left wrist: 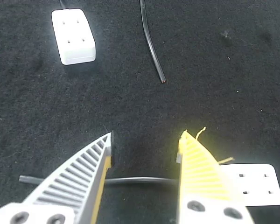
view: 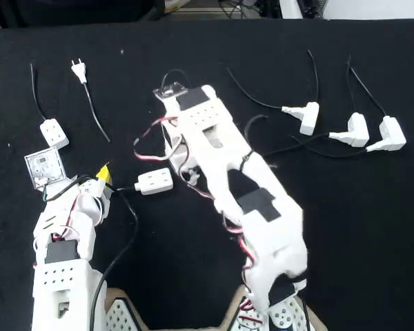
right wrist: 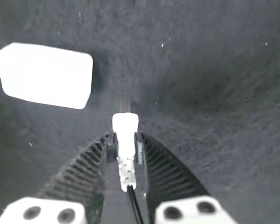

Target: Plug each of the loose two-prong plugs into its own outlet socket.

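My right gripper (right wrist: 125, 144) is shut on a small white two-prong plug (right wrist: 125, 133), whose black cord trails back between the fingers. A white outlet block (right wrist: 44, 74) lies just ahead and to one side of the plug, apart from it. In the high view this outlet block (view: 155, 181) sits at mid-table beside the right arm (view: 214, 138). My left gripper (left wrist: 144, 154) is open, astride that block's black cable (left wrist: 140, 181) with its yellow finger (left wrist: 198, 163) close to the block (left wrist: 252, 184). Another outlet block (view: 54, 132) lies at the far left, and a loose plug (view: 78, 67) lies beyond it.
Three white blocks with cords (view: 309, 117), (view: 357, 129), (view: 392, 134) lie at the far right. The loose plug's thin black cord (left wrist: 151, 46) ends on the black cloth ahead of my left gripper. The table's far edge runs along the top of the high view.
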Motion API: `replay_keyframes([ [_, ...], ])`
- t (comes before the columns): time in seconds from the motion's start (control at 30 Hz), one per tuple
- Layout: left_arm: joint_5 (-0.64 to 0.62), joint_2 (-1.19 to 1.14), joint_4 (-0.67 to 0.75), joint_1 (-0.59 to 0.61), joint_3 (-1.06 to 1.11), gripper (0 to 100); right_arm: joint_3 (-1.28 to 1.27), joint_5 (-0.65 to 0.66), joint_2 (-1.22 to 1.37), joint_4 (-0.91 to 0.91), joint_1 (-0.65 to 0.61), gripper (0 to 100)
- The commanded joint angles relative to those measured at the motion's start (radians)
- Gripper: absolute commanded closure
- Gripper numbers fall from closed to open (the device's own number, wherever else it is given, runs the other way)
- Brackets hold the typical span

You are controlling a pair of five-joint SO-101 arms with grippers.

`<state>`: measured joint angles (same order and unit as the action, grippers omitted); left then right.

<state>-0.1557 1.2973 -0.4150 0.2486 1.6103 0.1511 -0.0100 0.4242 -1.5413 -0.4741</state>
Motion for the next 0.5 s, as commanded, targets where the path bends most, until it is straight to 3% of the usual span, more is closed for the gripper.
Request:
replay_keyframes([
  [0.0, -0.006, 0.011, 0.014, 0.004, -0.015, 77, -0.208, 0.023, -0.196, 0.167, 0.017, 98.8],
  [0.2, -0.006, 0.011, 0.014, 0.004, -0.015, 77, -0.521, 0.023, -0.323, 0.391, 0.020, 98.7],
  [0.47, -0.006, 0.011, 0.014, 0.004, -0.015, 77, -0.653, 0.023, -0.357, 0.414, 0.018, 94.2],
])
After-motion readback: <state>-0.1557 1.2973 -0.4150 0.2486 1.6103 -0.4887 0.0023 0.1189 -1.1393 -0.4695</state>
